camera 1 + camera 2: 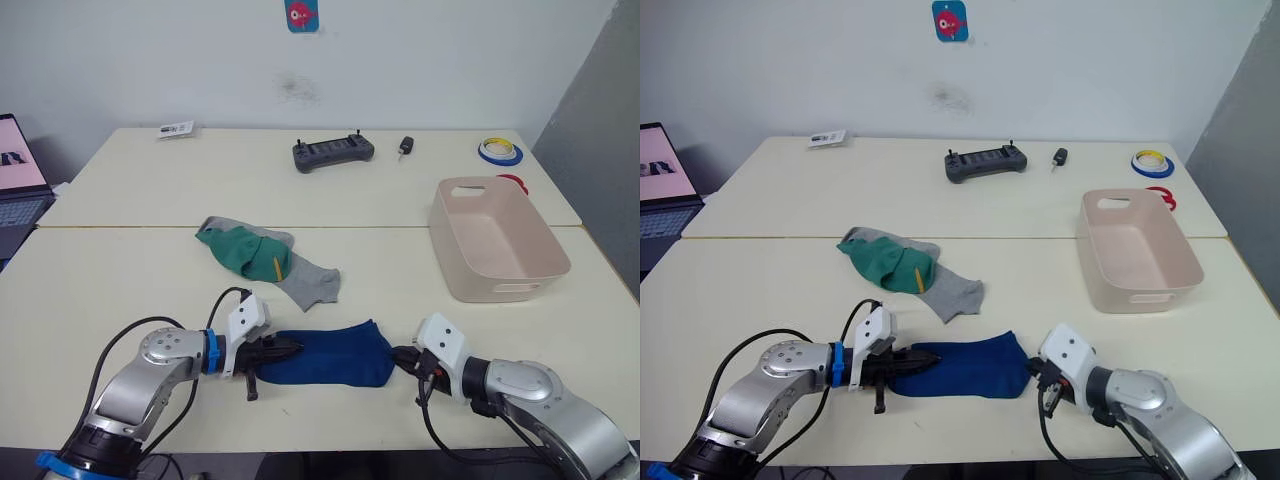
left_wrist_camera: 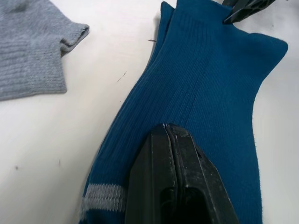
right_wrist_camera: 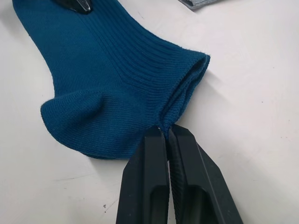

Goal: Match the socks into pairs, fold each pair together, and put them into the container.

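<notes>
Two pale tables [image 1: 120, 280] stand pushed together before a white wall. At the far edge lie a dark controller [image 1: 333, 152], a key fob [image 1: 405, 147] and a tape roll [image 1: 499, 151]; a laptop [image 1: 18, 180] sits at nine o'clock.

The blue pair [image 1: 330, 358] lies flat at six o'clock, one sock stacked on the other, stretched between the two claws. The left gripper [image 1: 283, 350] has its fingers pressed together on the toe end, where a grey stripe crosses the fabric. The right gripper [image 1: 405, 358] is likewise pinched closed on the open cuff edge.

Toward the table's centre, at about eleven o'clock from the blue pair, the green socks [image 1: 245, 253] lie bunched on top of the grey socks [image 1: 312, 281], touching them. The container [image 1: 495, 238] stands at two o'clock, well apart, with nothing inside.

The ribbed knit looks light, limp and stretchy; it should drape and slip rather than hold shape. I judge both layers must be caught at the cuff, with the toe end pressed down, so the fold carries them over together.
</notes>
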Tool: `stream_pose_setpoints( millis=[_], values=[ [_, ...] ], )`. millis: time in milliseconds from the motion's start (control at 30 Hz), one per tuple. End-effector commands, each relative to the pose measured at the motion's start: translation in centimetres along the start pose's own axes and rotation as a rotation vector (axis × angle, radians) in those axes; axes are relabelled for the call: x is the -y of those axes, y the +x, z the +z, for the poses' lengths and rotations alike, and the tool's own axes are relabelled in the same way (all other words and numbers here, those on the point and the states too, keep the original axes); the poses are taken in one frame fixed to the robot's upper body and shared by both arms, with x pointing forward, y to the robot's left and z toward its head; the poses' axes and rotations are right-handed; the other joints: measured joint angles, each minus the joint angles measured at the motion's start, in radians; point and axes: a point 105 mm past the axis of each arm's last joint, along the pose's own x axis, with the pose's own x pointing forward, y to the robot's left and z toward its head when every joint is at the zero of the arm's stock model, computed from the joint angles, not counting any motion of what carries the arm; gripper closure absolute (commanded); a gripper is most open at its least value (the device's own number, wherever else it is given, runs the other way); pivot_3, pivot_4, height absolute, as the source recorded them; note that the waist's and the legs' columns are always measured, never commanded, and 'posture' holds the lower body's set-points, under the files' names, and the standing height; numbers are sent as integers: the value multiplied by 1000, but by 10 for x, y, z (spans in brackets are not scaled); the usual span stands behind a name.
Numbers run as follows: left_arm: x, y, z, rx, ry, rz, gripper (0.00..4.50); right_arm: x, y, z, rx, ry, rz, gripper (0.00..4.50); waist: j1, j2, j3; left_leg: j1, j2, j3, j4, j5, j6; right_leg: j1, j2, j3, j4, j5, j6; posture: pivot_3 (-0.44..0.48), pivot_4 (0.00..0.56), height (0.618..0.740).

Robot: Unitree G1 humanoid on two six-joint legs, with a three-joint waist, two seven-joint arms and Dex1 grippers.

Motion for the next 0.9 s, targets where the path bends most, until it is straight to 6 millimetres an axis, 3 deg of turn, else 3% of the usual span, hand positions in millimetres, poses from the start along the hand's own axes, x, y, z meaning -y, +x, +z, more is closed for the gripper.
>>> stream_pose_setpoints(
  millis=[33, 400, 667, 900],
  values=[
    [4, 7, -14, -50, -21, -19, 4500, 0, -5, 13, 48, -30, 25, 4440, 0, 0, 0, 0, 0, 0, 0, 0, 0, 0, 0, 0, 0, 0, 0, 0, 150, 740],
    [1, -5, -25, -92, -36, 17, 4500, -17, -3, 52, 197, -22, 200, 4440, -4, 0, 0, 1, 1, 0, 0, 0, 0, 0, 0, 0, 0, 0, 0, 0, 150, 740],
    [3, -3, -25, -80, -49, 22, 4500, -35, 29, 81, 272, 60, 348, 4440, -4, 1, 0, 2, 2, -1, 0, 0, 0, 0, 0, 0, 1, 0, 0, 0, 150, 740],
    [1, -8, -18, -64, -54, 34, 4500, -48, 55, 80, 233, 104, 422, 4440, -5, 1, -1, 1, 1, 0, 0, 0, 0, 0, 0, 1, 1, 0, 0, 0, 150, 740]
  ],
)
